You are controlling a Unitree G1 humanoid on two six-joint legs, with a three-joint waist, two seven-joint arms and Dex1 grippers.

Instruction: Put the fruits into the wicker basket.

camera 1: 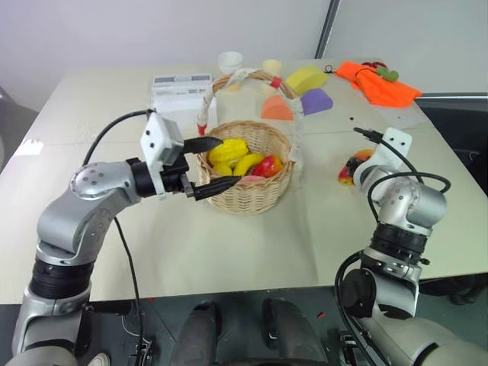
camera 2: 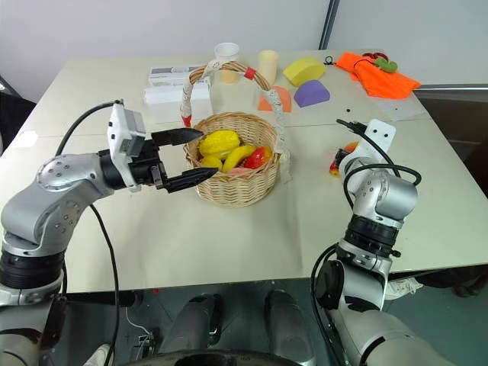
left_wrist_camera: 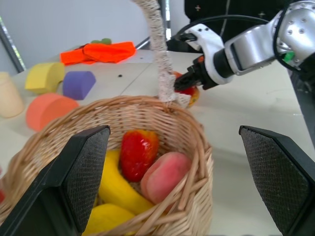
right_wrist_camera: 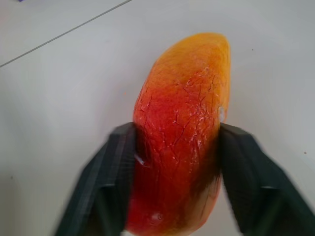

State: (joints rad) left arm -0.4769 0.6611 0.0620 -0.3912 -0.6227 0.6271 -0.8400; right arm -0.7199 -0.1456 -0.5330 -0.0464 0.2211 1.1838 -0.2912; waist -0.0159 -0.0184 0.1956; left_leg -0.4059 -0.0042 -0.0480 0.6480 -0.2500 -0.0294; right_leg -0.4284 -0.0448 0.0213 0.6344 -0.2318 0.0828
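Right claw [right_wrist_camera: 174,162] clamped on the mango [right_wrist_camera: 182,128], apparently resting on the worktop [camera 1: 229,252] right of the wicker basket [camera 1: 252,191], left claw [camera 1: 210,164] gaping empty at the basket's left rim

**Basket mid-worktop, mango off to the right**

The wicker basket [camera 1: 250,171] sits mid-worktop [camera 1: 229,252] with fruits [camera 1: 244,158] in it. The mango [camera 1: 352,167] lies to its right. Behind stand blocks [camera 1: 305,90] and a box [camera 1: 179,90].
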